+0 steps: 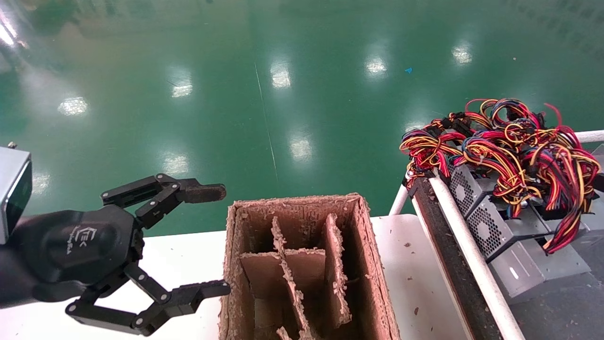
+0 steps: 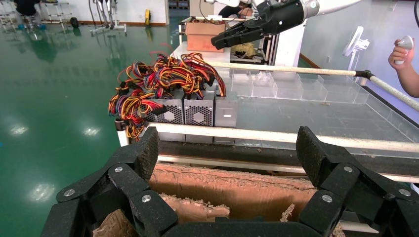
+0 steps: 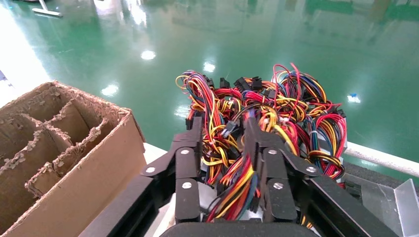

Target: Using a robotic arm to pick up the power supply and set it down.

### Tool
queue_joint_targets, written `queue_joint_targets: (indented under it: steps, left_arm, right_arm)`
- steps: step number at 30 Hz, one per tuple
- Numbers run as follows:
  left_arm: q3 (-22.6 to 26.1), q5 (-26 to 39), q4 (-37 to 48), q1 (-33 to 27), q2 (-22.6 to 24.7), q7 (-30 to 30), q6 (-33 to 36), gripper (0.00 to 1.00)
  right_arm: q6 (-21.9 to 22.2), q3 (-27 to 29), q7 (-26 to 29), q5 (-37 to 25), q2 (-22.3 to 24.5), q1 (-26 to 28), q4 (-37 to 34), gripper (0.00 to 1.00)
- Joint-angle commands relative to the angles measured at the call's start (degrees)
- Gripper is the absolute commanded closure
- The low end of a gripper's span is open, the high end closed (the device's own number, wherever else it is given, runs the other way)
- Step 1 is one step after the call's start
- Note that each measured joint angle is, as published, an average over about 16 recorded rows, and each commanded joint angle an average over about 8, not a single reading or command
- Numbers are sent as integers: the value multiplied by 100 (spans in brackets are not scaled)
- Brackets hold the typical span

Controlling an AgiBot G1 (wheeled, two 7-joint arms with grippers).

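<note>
Several grey power supplies [image 1: 490,226] with perforated vent faces lie in a row on the bench at the right, under a tangle of red, yellow, black and blue wires [image 1: 509,137]. The left wrist view shows their vent faces [image 2: 197,111]. My right gripper [image 3: 223,128] hovers over the wires [image 3: 291,108], fingers partly open with nothing clamped. The left wrist view shows it [image 2: 222,40] well above the row, carrying nothing; it is outside the head view. My left gripper [image 1: 222,238] stands wide open and empty beside the cardboard box, also seen in its own wrist view [image 2: 228,148].
A frayed cardboard box [image 1: 297,200] with dividers stands on the white table [image 1: 415,264]; both wrist views show it [image 2: 232,182] [image 3: 74,163]. A white rail [image 1: 465,245] edges the bench. Clear plastic bins [image 2: 276,86] line its far side. A person's hand [image 2: 405,54] holds a controller beyond.
</note>
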Motion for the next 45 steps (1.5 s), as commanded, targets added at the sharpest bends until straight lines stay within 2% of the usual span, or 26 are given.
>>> queue_joint_targets:
  steps: [1,6,10,45]
  left_arm:
    - [0,0,0,0,0,0,0,0]
    - [0,0,1,1,0,0,-1,0]
    - [-1,0,1,1,0,0,-1,0]
    - [0,-1,2,1,-1,1,-1,0]
  right_arm:
    - [-20,11,-8,14,-16,15,-12,0]
    - [-130,132,-168,-96,-131,50,-12,0]
    - [-283,406,-61,-344,-323,-6,-10,0]
    - [-2088,3872,2189,-3504,-2658,-848,93,0]
